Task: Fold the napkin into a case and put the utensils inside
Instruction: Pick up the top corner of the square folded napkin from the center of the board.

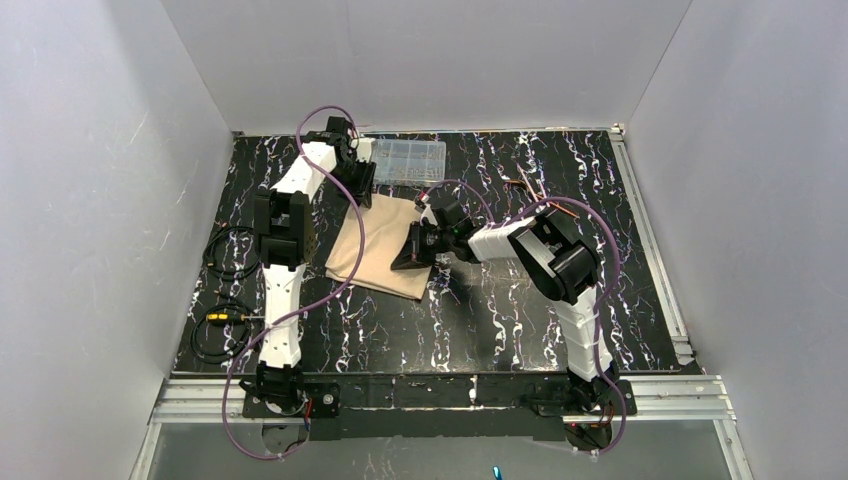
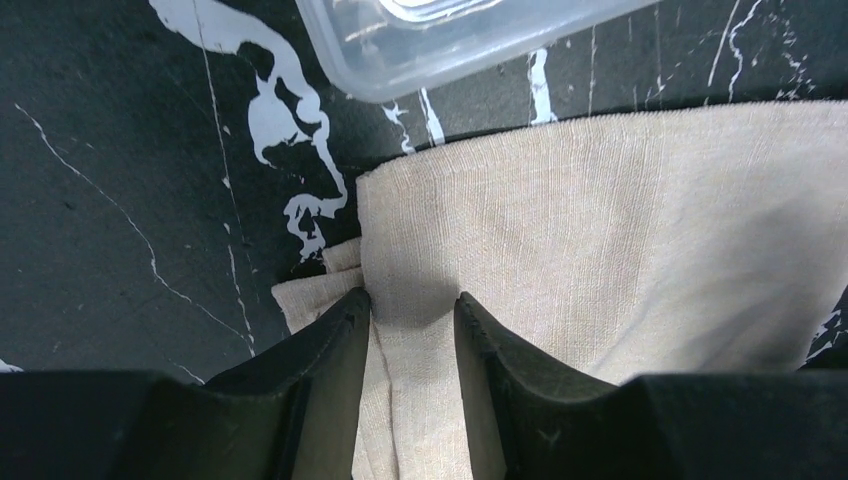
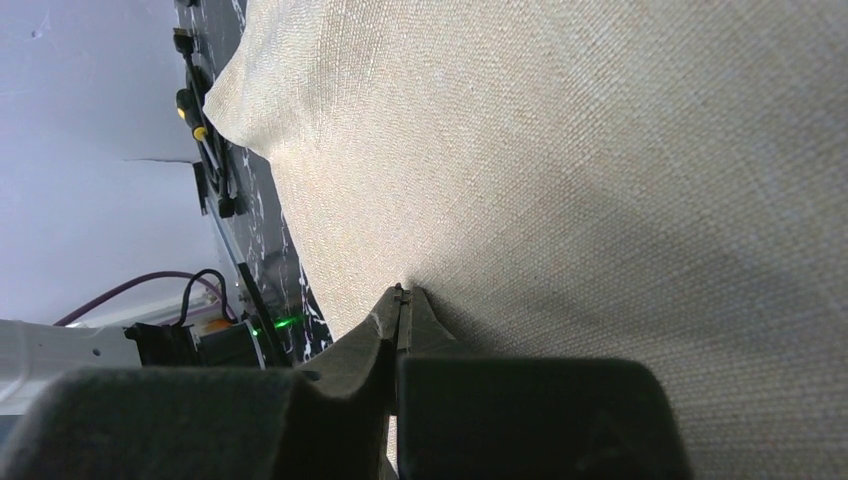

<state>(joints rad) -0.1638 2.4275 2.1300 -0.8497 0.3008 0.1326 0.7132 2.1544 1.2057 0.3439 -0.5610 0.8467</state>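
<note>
Two end effectors are engaged on the napkin, which lies as a partly folded beige sheet on the dark marbled surface, left of centre and just on the near side of a clear compartment box. Left end effector: jaws noted at a narrow gap, tips set down on the cloth's far-left corner, where an upper layer overlaps a lower one. Nothing is seen clamped between them, so the corner is judged pinned rather than gripped. Right end effector: jaws closed tight, with the tips pressed down on the cloth inward of its right edge and no pinch of it held. The step in hand is judged to be folding; no narrow case is formed yet. Utensils cannot be picked out for certain in the top view. The next move is judged to call for the left jaws to close on the far-left corner while the right tips stay pressed on the cloth. The pinned corner should be kept from sliding.
</note>
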